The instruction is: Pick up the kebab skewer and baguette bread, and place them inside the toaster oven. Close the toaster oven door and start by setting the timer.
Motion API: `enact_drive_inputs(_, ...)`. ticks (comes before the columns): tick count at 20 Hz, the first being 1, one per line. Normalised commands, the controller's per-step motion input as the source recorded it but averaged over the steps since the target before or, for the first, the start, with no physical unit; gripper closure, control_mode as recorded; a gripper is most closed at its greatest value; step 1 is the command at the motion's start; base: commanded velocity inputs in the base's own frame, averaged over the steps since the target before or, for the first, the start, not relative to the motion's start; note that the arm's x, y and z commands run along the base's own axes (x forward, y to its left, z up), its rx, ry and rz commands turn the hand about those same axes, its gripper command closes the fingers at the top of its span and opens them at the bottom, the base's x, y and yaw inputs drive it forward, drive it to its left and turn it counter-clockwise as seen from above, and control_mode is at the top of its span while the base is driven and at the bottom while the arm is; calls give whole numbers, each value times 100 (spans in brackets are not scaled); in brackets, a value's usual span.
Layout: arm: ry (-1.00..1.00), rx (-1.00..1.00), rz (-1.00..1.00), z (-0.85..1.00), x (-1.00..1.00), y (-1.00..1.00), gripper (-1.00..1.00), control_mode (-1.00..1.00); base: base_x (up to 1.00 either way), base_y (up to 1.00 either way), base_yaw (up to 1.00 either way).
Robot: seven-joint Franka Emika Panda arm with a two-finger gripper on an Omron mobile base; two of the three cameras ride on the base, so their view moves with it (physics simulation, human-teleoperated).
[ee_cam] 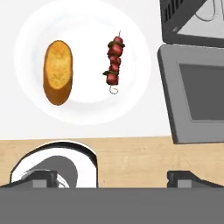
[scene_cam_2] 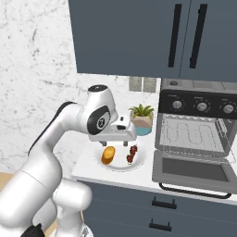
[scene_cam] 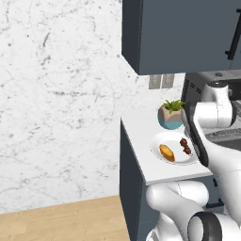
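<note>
- The small oval golden-orange baguette bread [ee_cam: 57,72] lies on the left half of the round white plate [ee_cam: 83,111], which rests on the white tabletop [scene_cam_2: 139,176].
- The thin kebab skewer of dark reddish-brown meat chunks [ee_cam: 114,63] lies on the right half of the same plate, apart from the bread, with a small wire loop at its near end.
- The hand [ee_cam: 113,179] hovers above the plate, its two dark fingers spread wide and holding nothing.
- My judgement: the first pick is still ahead and nothing is grasped yet. The next move calls for lowering the hand over one of the two foods and setting the fingers across its narrow width.
- To the right, the boxy dark grey-black toaster oven [scene_cam_2: 196,122] stands with its flat dark grey door [scene_cam_2: 192,173] folded down and the silver wire rack [scene_cam_2: 192,134] free to receive the food.
- In the left base view the white arm covers most of the oven. The marks around the knobs [scene_cam_2: 202,106] are too small to read, so I cannot tell which is the timer.
</note>
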Motion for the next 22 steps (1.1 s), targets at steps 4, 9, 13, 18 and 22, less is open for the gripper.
enact_drive_inputs(4, 3, 0, 0, -5, 51, 5, -100, -100, 0, 0, 0)
enact_drive_inputs(9, 0, 0, 0, -22, 51, 0, -100, -100, 0, 0, 0)
enact_drive_inputs(13, 2, 7, 0, -43, 42, 0, -100, -100, 0, 0, 0)
enact_drive_inputs(18, 6, 5, 0, -49, 23, 0, -100, -100, 0, 0, 0)
enact_drive_inputs(22, 6, 1, 0, -28, 15, -1, -100, -100, 0, 0, 0)
